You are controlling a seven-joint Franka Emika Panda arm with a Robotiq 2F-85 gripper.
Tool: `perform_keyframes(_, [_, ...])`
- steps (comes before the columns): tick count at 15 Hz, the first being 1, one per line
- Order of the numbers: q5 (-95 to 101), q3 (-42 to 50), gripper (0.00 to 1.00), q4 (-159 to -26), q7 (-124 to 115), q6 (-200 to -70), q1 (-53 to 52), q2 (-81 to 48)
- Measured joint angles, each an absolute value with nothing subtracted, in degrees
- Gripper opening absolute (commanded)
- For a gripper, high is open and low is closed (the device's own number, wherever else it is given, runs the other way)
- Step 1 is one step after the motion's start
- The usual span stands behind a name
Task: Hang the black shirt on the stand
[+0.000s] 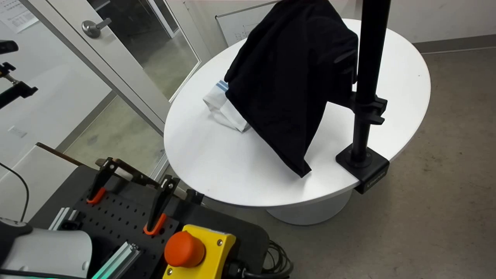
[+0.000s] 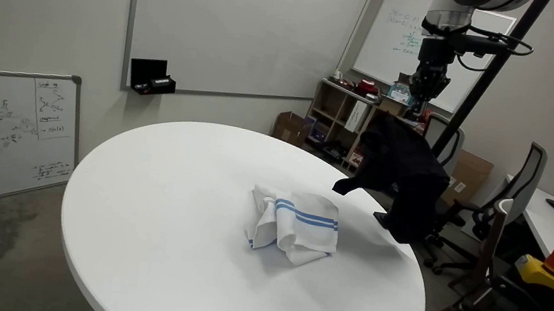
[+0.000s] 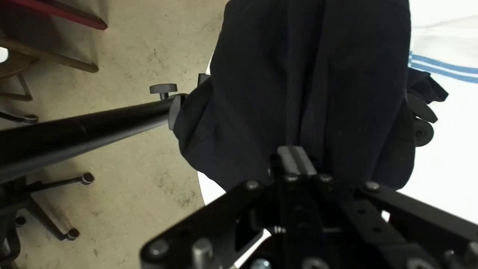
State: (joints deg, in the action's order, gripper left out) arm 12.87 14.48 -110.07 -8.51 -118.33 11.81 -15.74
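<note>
The black shirt (image 1: pixel 286 81) hangs above the round white table in both exterior views; it also shows there (image 2: pixel 410 176). Its top is cut off in an exterior view. In the wrist view the shirt (image 3: pixel 261 86) fills the middle. My gripper (image 3: pixel 296 160) is empty, its pads almost together; it also shows above the shirt (image 2: pixel 418 106). The stand is a black pole (image 1: pixel 368 58) clamped to the table edge; the pole (image 3: pixel 86 138) also shows in the wrist view. The shirt covers most of the stand's side arm, and a round end piece (image 3: pixel 424 131) sticks out beside it.
A white towel with blue stripes (image 2: pixel 295 225) lies on the white table (image 2: pixel 171 216), partly behind the shirt (image 1: pixel 224 106). A yellow box with a red button (image 1: pixel 205 252) and orange-tipped clamps (image 1: pixel 159 205) are on a black bench. Chairs (image 2: pixel 508 187) stand beyond the pole.
</note>
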Motion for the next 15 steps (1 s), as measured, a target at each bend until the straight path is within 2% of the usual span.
perform_keyframes(15, [16.2, 14.6, 0.0, -111.2, -10.1, -125.8, 11.8, -18.8])
